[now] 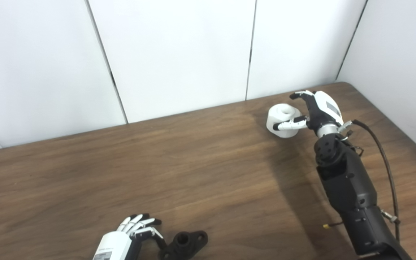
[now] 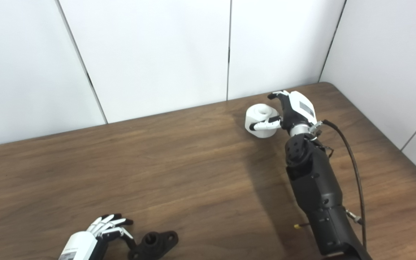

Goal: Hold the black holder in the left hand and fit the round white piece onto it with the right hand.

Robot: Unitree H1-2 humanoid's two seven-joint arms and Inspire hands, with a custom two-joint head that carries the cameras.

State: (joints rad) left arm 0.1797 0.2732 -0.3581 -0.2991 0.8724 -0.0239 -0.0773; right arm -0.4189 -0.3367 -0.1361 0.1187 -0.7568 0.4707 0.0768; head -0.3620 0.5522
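Black holder (image 1: 184,244) sits flat on the wood table (image 1: 193,162) at the near edge, just beside my left hand (image 1: 135,231). That hand has fingers loosely spread, thumb touching or nearly touching the holder's left end; I don't read it as a grip yet. Round white piece (image 1: 283,120) is far right, well apart from the holder, so each hand has to have hold of its own part before the 2 parts meet. Right hand (image 1: 314,110) is open beside the piece, thumb across its front, fingers reaching past its far side. Doesn't look like a grasp yet; can't tell if the piece is lifted off the table.
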